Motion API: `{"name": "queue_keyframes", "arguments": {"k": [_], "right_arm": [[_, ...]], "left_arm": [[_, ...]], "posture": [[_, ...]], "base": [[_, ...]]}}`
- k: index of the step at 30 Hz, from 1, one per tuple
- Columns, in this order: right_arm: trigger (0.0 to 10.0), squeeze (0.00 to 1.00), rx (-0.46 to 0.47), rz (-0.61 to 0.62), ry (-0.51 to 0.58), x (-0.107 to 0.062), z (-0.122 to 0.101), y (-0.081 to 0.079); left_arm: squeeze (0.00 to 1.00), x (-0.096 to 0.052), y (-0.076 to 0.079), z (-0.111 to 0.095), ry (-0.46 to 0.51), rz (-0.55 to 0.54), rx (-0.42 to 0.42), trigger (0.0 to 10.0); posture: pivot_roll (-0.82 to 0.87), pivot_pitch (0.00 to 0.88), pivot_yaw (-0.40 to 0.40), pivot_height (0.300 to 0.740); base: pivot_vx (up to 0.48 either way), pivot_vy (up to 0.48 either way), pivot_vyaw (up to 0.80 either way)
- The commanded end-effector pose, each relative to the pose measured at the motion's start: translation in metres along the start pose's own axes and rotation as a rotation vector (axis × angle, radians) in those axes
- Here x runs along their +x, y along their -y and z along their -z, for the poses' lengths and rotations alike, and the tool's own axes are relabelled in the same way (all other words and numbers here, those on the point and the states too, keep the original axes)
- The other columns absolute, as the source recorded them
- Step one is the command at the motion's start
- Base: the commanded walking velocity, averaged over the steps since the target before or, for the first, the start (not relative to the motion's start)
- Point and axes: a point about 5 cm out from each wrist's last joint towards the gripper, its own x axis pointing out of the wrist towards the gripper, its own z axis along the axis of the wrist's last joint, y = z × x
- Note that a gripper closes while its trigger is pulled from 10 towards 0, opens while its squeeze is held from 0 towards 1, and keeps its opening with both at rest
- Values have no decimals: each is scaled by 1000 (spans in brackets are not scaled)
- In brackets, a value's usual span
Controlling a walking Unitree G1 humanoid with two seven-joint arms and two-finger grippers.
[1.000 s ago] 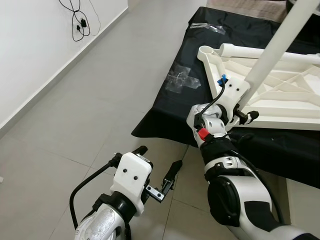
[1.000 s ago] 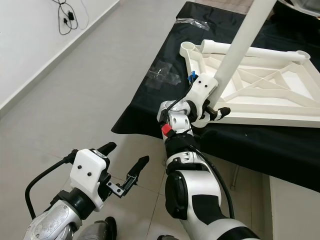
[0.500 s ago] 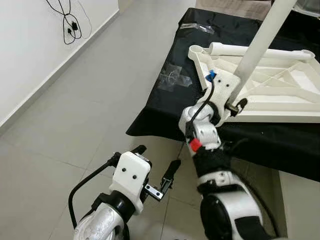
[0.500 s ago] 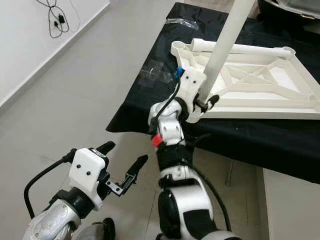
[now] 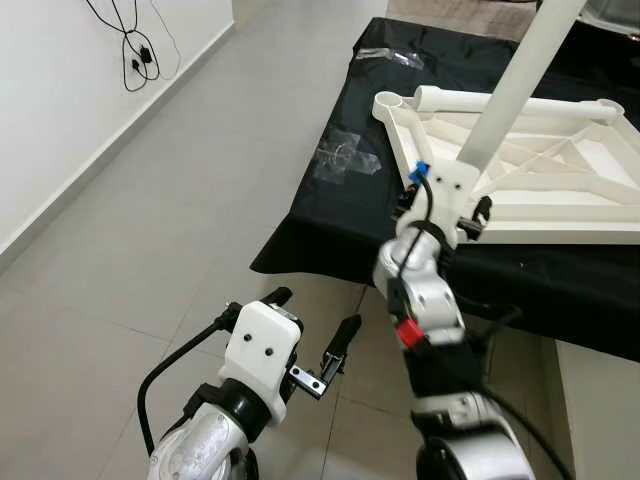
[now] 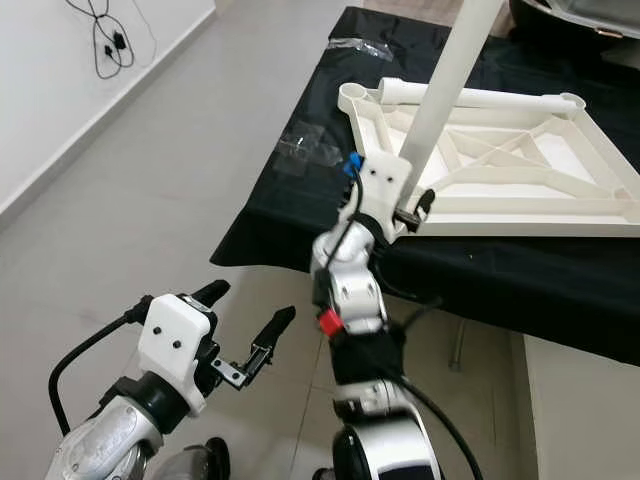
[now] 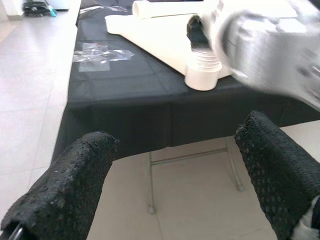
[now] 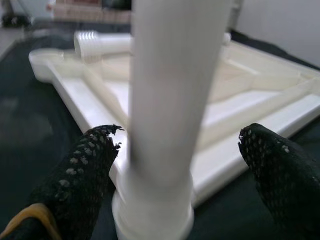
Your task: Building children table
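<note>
Straddling the table leg [image 8: 170,100], right gripper [image 8: 180,165] jaws spread wide.

Two grippers, left [image 5: 310,335] and right [image 5: 468,212]. One white tabletop [image 5: 560,190], two white legs: upright [image 5: 510,90] and lying [image 5: 500,102]. Two clear plastic wrappers, upper middle [image 5: 342,158] and top [image 5: 392,57].

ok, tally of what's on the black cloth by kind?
White table legs: 2, one upright between the right hand fingers, one lying on the frame
White tabletop frame: 1
Clear plastic bags: 2
Total: 5
</note>
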Motion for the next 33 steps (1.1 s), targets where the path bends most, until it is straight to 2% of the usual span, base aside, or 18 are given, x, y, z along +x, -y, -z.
{"name": "queue_keyframes", "arguments": {"k": [1, 3, 4, 5, 9, 11, 12, 14, 16, 23, 30, 33], "right_arm": [[10000, 0, 4, -64, 1, -6, 1, 2], [10000, 0, 3, -142, 19, -13, 5, 7], [10000, 0, 3, -142, 19, -13, 5, 7], [10000, 0, -20, -212, 30, -21, 10, 14], [10000, 0, -53, -263, 35, -27, 17, 23], [10000, 0, -126, -406, 52, -34, 26, 37], [10000, 0, -126, -406, 52, -34, 26, 37], [10000, 0, -146, -539, 57, -41, 33, 47], [10000, 0, -155, -601, 55, -44, 38, 55], [10000, 0, -181, -600, -16, -49, 53, 64], [10000, 0, -207, -635, -34, -54, 59, 64], [10000, 0, -207, -676, -46, -55, 63, 62]], "left_arm": [[0, -1, -1, 6, -22, -5, -1, 10000], [0, 0, -4, 8, -25, -17, 11, 10000], [0, 0, -4, 8, -25, -17, 11, 10000], [0, -1, -8, 9, -30, -42, 16, 10000], [0, -2, -11, 12, -40, -70, 19, 10000], [0, -4, -17, 17, -61, -132, 14, 10000], [0, -4, -17, 17, -61, -132, 14, 10000], [0, -5, -22, 22, -77, -176, 21, 10000], [0, -5, -24, 25, -81, -197, 23, 10000], [0, -2, -28, 29, -88, -237, 42, 10000], [0, -2, -29, 32, -100, -248, 70, 10000], [0, -3, -32, 35, -107, -276, 70, 10000]], "posture": [[101, 146, -75, 740], [100, 136, -73, 740], [100, 136, -73, 740], [97, 128, -71, 740], [96, 121, -68, 740], [93, 114, -67, 740], [93, 114, -67, 740], [84, 104, -64, 740], [83, 99, -61, 740], [82, 98, -64, 740], [86, 99, -65, 740], [88, 101, -65, 740]], "base": [[0, 0, 0], [0, 0, 0], [0, 0, 0], [0, 0, 0], [0, 0, 0], [0, 0, 0], [0, 0, 0], [0, 0, 0], [0, 0, 0], [0, 0, -693], [0, 0, -788], [0, 0, 0]]}}
